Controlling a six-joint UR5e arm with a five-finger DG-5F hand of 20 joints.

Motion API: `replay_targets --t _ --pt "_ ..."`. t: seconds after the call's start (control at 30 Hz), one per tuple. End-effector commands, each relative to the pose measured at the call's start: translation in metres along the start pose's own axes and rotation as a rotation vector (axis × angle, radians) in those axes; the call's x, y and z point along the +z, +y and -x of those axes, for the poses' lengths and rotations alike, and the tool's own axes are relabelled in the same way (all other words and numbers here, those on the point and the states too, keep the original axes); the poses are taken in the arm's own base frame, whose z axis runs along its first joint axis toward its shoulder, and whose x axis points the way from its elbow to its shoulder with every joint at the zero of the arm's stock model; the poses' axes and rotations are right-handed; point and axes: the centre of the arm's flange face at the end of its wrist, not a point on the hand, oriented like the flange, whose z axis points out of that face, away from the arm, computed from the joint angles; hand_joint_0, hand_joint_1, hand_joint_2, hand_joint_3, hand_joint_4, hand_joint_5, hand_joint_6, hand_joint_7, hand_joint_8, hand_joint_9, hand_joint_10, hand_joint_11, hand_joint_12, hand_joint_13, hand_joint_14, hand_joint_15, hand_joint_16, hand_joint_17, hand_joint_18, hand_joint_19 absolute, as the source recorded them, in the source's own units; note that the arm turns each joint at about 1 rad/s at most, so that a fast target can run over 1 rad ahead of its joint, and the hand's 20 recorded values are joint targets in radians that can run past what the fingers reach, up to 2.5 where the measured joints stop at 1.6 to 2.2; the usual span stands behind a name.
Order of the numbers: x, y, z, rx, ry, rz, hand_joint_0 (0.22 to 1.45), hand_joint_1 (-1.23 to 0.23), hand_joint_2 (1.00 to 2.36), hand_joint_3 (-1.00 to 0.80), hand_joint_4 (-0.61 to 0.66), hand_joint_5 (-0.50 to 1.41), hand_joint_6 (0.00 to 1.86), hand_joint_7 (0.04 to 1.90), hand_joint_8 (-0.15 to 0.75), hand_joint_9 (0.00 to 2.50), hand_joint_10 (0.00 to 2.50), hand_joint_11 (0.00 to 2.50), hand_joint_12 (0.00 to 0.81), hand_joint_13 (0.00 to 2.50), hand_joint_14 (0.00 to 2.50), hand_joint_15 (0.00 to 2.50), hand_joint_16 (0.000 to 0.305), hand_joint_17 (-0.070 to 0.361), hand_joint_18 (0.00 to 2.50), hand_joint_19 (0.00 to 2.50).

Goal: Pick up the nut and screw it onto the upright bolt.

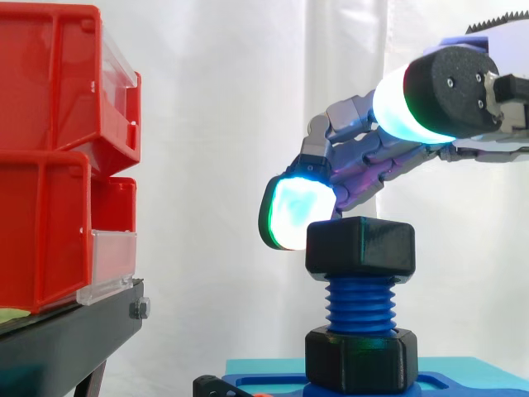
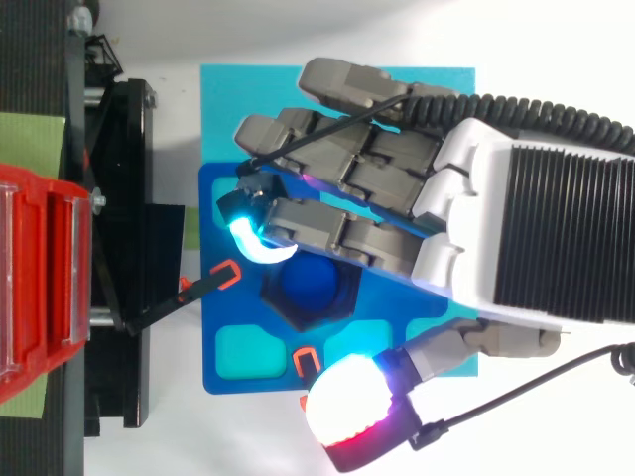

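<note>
A blue threaded bolt (image 1: 361, 302) stands upright on a blue base plate (image 2: 223, 297). The black hex nut (image 1: 359, 246) sits on the bolt's top, with the blue bolt end (image 2: 308, 285) showing through its hole from above. A second black hex collar (image 1: 361, 357) sits at the bolt's foot. My hand (image 2: 536, 228) hovers over the nut from the right, open, with its fingers loosely bent. One cyan-glowing fingertip (image 1: 293, 211) rests by the nut's upper left corner. The thumb pad (image 2: 347, 416) is held well away from the nut.
Red bins (image 1: 50, 165) are stacked on a black stand (image 1: 74, 339) at the left. The base plate lies on a cyan mat (image 2: 437, 84) and carries small orange clips (image 2: 226, 275) near the bolt. A white curtain hangs behind.
</note>
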Motion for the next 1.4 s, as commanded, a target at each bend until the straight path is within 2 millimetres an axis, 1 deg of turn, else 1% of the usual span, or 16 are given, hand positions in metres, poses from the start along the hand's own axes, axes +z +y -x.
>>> replay_targets --t 0.0,0.17,0.33,0.53,0.67,0.77,0.8,0.83,0.9,1.0,1.03,1.1,1.13,1.2,1.27,1.37 --pt "-0.001 -0.005 -0.001 -0.005 0.016 -0.004 0.50 -0.14 1.00 -0.50 0.27 -0.13 0.50 1.16 0.301 0.43 0.00 0.00 0.375 0.45 0.00 0.00 0.049 0.111 0.34 0.03" --pt "-0.002 -0.012 -0.001 -0.006 0.019 -0.006 0.51 -0.16 1.00 -0.50 0.28 -0.11 0.50 1.23 0.305 0.50 0.00 0.00 0.361 0.50 0.00 0.00 0.048 0.108 0.40 0.04" --pt "-0.002 -0.020 0.000 -0.009 0.022 -0.003 0.51 -0.19 1.00 -0.50 0.27 -0.08 0.50 1.38 0.310 0.60 0.00 0.00 0.344 0.59 0.00 0.00 0.045 0.102 0.50 0.05" --pt "-0.003 -0.029 0.000 -0.012 0.032 -0.008 0.52 -0.21 1.00 -0.50 0.26 -0.07 0.58 1.31 0.315 0.70 0.00 0.00 0.325 0.67 0.00 0.00 0.043 0.097 0.56 0.07" --pt "-0.003 -0.034 0.002 -0.012 0.033 0.002 0.53 -0.23 1.00 -0.50 0.22 -0.06 0.64 1.25 0.319 0.83 0.00 0.00 0.303 0.74 0.00 0.00 0.041 0.091 0.64 0.10" --pt "-0.003 -0.034 0.002 -0.011 0.034 0.006 0.53 -0.23 1.00 -0.50 0.21 -0.04 0.65 1.25 0.326 0.92 0.00 0.00 0.286 0.79 0.00 0.00 0.039 0.089 0.69 0.12" --pt "-0.003 -0.036 0.002 -0.011 0.034 0.005 0.54 -0.23 1.00 -0.50 0.21 -0.04 0.64 1.27 0.324 0.95 0.00 0.00 0.283 0.81 0.00 0.00 0.039 0.089 0.70 0.13" --pt "-0.003 -0.036 0.002 -0.011 0.034 0.005 0.54 -0.22 1.00 -0.50 0.22 -0.03 0.59 1.35 0.325 0.95 0.00 0.00 0.284 0.81 0.00 0.00 0.040 0.089 0.70 0.13" --pt "-0.002 -0.037 0.003 -0.010 0.029 0.007 0.53 -0.20 1.00 -0.50 0.22 -0.03 0.51 1.45 0.320 0.94 0.00 0.00 0.292 0.80 0.00 0.00 0.040 0.091 0.70 0.13" --pt "0.000 -0.036 0.008 -0.008 0.022 0.012 0.53 -0.18 1.00 -0.50 0.25 -0.07 0.50 1.30 0.312 0.87 0.00 0.00 0.306 0.76 0.00 0.00 0.042 0.093 0.68 0.13" --pt "0.004 -0.036 0.016 -0.006 0.007 0.014 0.52 -0.17 1.00 -0.50 0.26 -0.08 0.50 1.23 0.308 0.84 0.00 0.00 0.312 0.74 0.00 0.00 0.042 0.095 0.66 0.13" --pt "0.007 -0.035 0.023 -0.005 -0.001 0.016 0.52 -0.16 1.00 -0.50 0.28 -0.10 0.50 1.14 0.309 0.81 0.00 0.00 0.318 0.72 0.00 0.00 0.043 0.097 0.65 0.12" --pt "0.010 -0.035 0.031 -0.004 -0.009 0.020 0.52 -0.16 1.00 -0.50 0.28 -0.11 0.50 1.08 0.302 0.77 0.00 0.00 0.323 0.68 0.00 0.00 0.044 0.099 0.60 0.11" --pt "0.011 -0.034 0.038 -0.008 -0.002 0.026 0.51 -0.14 1.00 -0.50 0.27 -0.12 0.50 0.95 0.290 0.70 0.00 0.00 0.334 0.61 0.00 0.00 0.045 0.102 0.52 0.08" --pt "0.014 -0.031 0.049 -0.017 0.002 0.035 0.51 -0.13 1.00 -0.50 0.25 -0.13 0.50 0.89 0.280 0.67 0.00 0.00 0.339 0.56 0.00 0.00 0.046 0.103 0.47 0.07" --pt "0.016 -0.031 0.053 -0.023 -0.006 0.037 0.51 -0.12 1.00 -0.50 0.23 -0.14 0.50 0.82 0.275 0.63 0.00 0.00 0.348 0.51 0.00 0.00 0.046 0.103 0.40 0.04"
